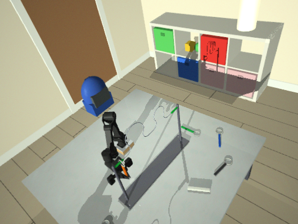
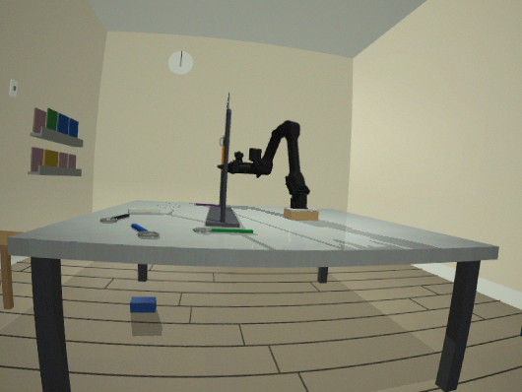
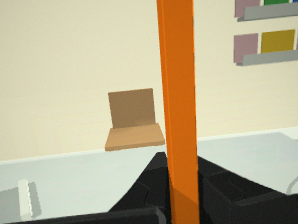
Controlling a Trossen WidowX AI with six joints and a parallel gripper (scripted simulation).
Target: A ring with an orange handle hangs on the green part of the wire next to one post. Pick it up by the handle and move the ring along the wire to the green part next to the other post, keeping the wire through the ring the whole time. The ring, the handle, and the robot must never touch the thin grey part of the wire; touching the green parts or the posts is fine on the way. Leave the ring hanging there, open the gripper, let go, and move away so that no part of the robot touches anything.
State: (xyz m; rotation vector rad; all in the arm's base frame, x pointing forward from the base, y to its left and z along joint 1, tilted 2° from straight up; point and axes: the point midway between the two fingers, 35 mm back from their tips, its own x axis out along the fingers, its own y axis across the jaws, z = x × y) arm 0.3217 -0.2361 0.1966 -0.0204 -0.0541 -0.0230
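Note:
The orange handle (image 1: 124, 170) (image 2: 223, 155) (image 3: 180, 100) hangs down from its ring (image 1: 122, 166) (image 2: 222, 141), which is around the green part (image 1: 117, 165) beside the near post (image 1: 121, 184). My gripper (image 1: 128, 177) (image 2: 222, 166) (image 3: 171, 159) is shut on the handle, near its lower end. The handle stands almost upright in the wrist view. The thin grey wire (image 1: 138, 122) curves to the other green part (image 1: 174, 110) at the far post (image 1: 179, 121). The ring is out of the wrist view. Whether it touches the green part is too small to tell.
A dark base (image 1: 157, 166) (image 2: 215, 215) joins the posts. On the table (image 1: 70, 157) lie a green-handled ring (image 1: 188, 129), a blue-handled ring (image 1: 219, 140), a black-handled ring (image 1: 220, 169) and a pale block (image 1: 199, 184). The arm stands on a wooden block (image 2: 301, 215).

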